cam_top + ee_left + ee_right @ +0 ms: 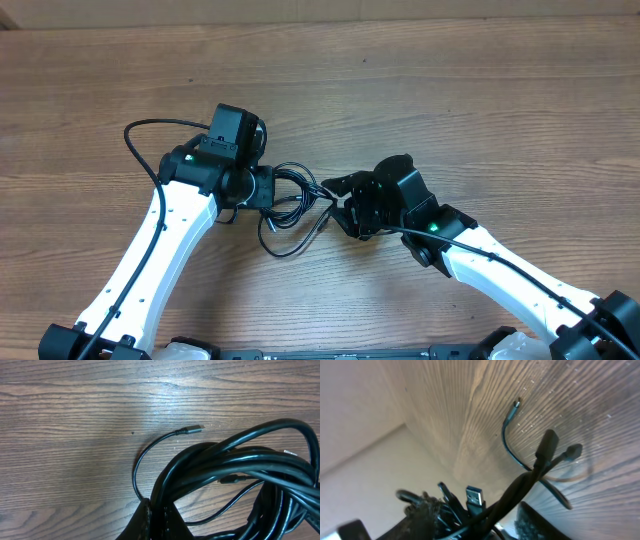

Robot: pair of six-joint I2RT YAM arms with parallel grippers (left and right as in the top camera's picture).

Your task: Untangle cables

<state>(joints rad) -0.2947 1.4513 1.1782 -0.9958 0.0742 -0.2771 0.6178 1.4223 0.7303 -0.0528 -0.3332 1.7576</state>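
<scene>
Cables (pixel 292 212): a bunch of thin black cords hung above the wooden surface (pixel 450 90) near the middle of the overhead view, between the two arms. How many cords made up the bunch could not be counted, as the loops overlapped.
Left gripper (pixel 272 190): at 9 o'clock of the bunch. Its jaws were closed on the cables. In the left wrist view only two dark fingers (pixel 150 522) showed at the bottom edge, with the cords rising between them.
Bunch in left wrist view: the glossy strands (pixel 240 460) filled the 4 o'clock part and ran off the right and bottom edges.
Loose end: one thin cord curved out toward 12 o'clock and ended in a small plug tip (pixel 192 429) lying flat on the surface.
Right gripper (pixel 338 206): at 3 o'clock of the bunch. Its jaws stood apart with strands in the gap. Whether the pads pressed them could not be told.
Right wrist view: blurred and tilted. A fuzzy dark finger (pixel 422 512) sat at 7 o'clock, and a USB plug (pixel 475 495) stood between the fingers. A second finger at 5 o'clock was cut off by the edge.
Far tip: a small plug (pixel 516 406) at 1 o'clock, its type too small to make out.
</scene>
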